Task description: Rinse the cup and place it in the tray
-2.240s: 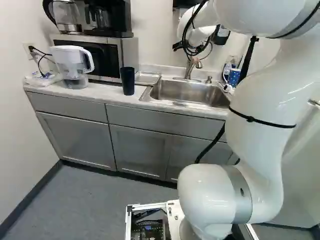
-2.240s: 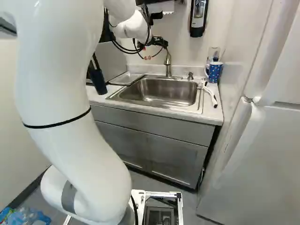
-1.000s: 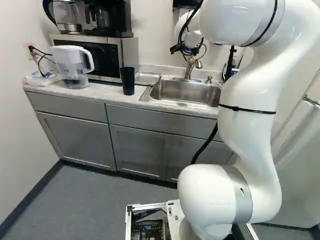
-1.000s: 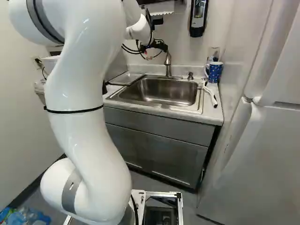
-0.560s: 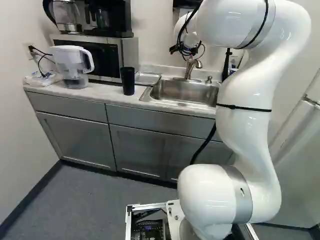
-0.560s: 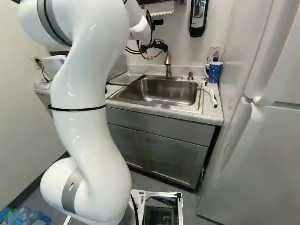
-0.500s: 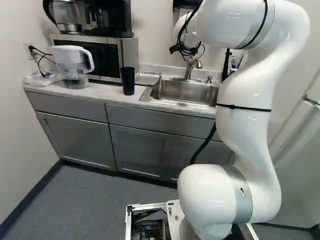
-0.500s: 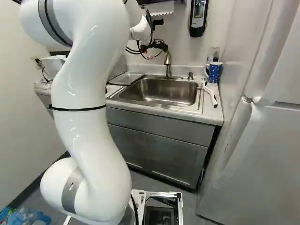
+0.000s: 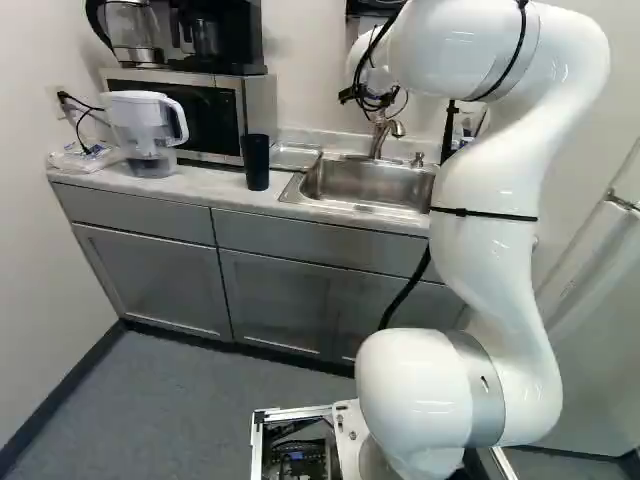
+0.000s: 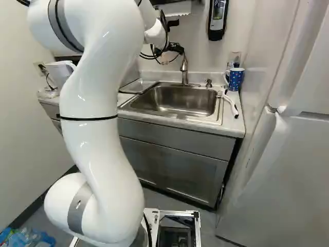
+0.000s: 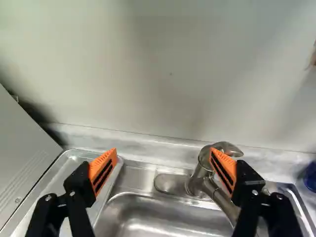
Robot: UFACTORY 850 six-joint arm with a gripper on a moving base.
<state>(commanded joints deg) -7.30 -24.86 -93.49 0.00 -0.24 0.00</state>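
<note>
"Grey cabinet doors run along under the pale bench, don't they? What else is big?"

"At the right of the right base view there's the white fridge. The white arm rises in front of the bench and reaches up and forward toward the wall."

"And on the bench itself?"

"The microwave is the bulky piece, with a black coffee maker and a glass kettle on top. The steel sink is set into the bench, and a shallow metal tray lies just beside it, on the microwave's side. Just beside the microwave, near the wall socket, stands a white-lidded pitcher."

"How does the gripper look?"

"Wide apart, both orange pads, and nothing held between them. In the wrist view 1 finger overlaps the faucet and the other overlaps the tray. I can't tell whether either touches."

"Then where's the cup?"

"Upright on the bench in the left base view, dark and tall, in front of the microwave and near the tray. The arm hides it in the right base view."

"Anything smaller?"

"A blue mug with white dots, on the far side of the sink. Near it lies a white-handled brush, and the little soap pump stands behind the sink."
</note>
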